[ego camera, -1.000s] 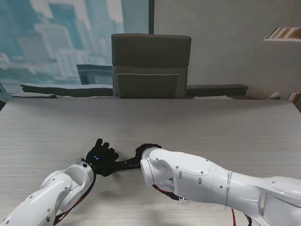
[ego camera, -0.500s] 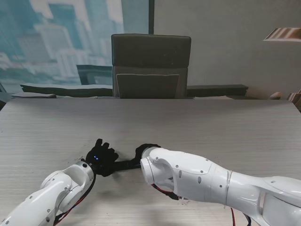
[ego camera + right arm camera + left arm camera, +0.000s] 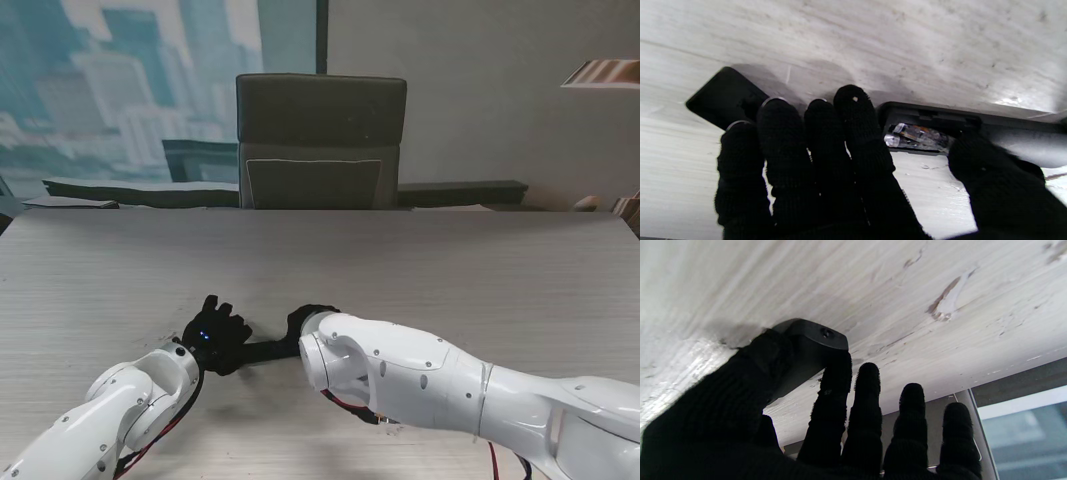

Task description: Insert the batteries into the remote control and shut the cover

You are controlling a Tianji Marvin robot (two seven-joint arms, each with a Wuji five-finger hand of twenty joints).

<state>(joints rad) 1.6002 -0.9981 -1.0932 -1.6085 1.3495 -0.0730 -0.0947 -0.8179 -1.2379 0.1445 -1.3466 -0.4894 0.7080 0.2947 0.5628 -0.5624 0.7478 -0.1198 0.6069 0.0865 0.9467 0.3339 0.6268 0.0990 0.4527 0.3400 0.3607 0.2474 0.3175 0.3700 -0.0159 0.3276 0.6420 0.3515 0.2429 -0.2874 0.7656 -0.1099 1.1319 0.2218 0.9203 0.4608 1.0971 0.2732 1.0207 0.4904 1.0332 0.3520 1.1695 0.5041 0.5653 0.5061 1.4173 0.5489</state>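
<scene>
A grey office chair (image 3: 321, 140) stands at the far edge of the pale wood-grain surface (image 3: 480, 270), well apart from my work, and my own white right forearm (image 3: 400, 375) lies across the near middle, hiding most of what sits under it in the stand's view. Both arms reach low and inward, so that my left robot hand (image 3: 215, 335) and right robot hand (image 3: 308, 322) come close together near me, left of centre. The remote control (image 3: 977, 133) lies flat on the surface between them, its battery bay open, with something shiny and foil-like showing inside (I cannot tell whether it is a battery). My left robot hand grips one end of the remote (image 3: 806, 346), thumb on one side and forefinger on the other, the other fingers (image 3: 912, 420) straight and free. My right robot hand rests with its four fingers (image 3: 853, 116) pressed side by side, tips down beside the open bay, thumb (image 3: 977, 160) touching the bay's edge. The cover (image 3: 725, 98) lies flat just beyond those fingertips, partly hidden behind them.
</scene>
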